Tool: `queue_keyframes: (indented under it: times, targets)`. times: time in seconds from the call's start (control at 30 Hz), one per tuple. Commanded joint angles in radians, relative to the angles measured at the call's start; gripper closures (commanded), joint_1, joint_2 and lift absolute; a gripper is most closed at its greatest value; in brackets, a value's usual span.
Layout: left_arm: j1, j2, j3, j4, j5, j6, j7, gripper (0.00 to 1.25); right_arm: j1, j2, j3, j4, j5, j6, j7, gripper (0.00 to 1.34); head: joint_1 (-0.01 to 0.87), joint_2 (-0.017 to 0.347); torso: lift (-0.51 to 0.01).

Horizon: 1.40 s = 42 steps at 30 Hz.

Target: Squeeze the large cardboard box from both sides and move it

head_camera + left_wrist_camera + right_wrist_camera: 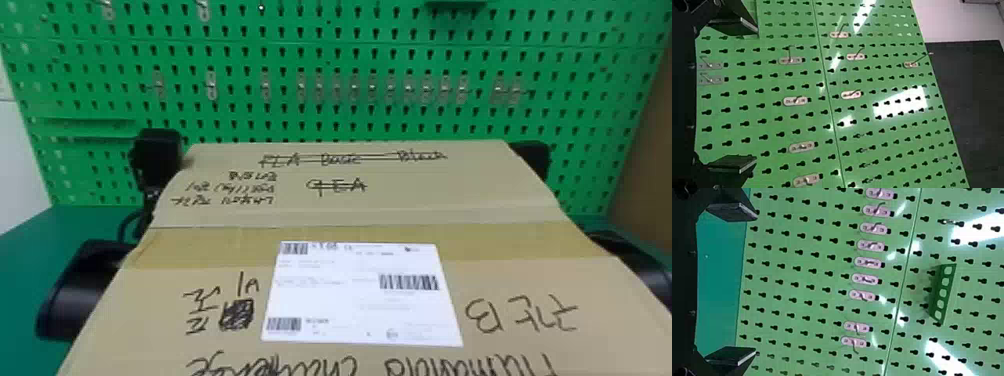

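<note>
Cardboard box (425, 200) shows in head view; wrist views show left gripper (157, 155) and right gripper (534, 155) gaping, empty.

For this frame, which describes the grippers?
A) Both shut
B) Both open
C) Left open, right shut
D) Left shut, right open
B: the left gripper and the right gripper each show two fingers spread wide apart, the green pegboard visible between them.

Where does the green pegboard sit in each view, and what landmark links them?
Head view: across the background, beyond the cardboard box, the green pegboard.
Left wrist view: central, beyond the left tool.
Right wrist view: central, beyond the right tool.
Shared landmark: metal hooks on the pegboard.
</note>
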Motion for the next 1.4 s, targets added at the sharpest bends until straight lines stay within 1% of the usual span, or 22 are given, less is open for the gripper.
queue_keyframes:
  times: [0.0, 0.7, 1.37]
  targets:
    - [-0.006, -0.001, -0.001, 0.000, -0.002, 0.000, 0.000, 0.13, -0.004, -0.004, 0.004, -0.004, 0.003, 0.000, 0.001, 0.10, 0.398, 0.051, -0.209]
    - [-0.011, -0.001, -0.001, 0.000, -0.006, 0.000, 0.000, 0.13, -0.012, -0.004, 0.004, -0.004, 0.004, 0.000, 0.000, 0.10, 0.398, 0.051, -0.209]
    - [0.038, -0.004, 0.002, 0.000, -0.006, 0.000, 0.000, 0.13, 0.053, -0.005, -0.002, -0.005, 0.007, 0.002, 0.001, 0.10, 0.398, 0.051, -0.209]
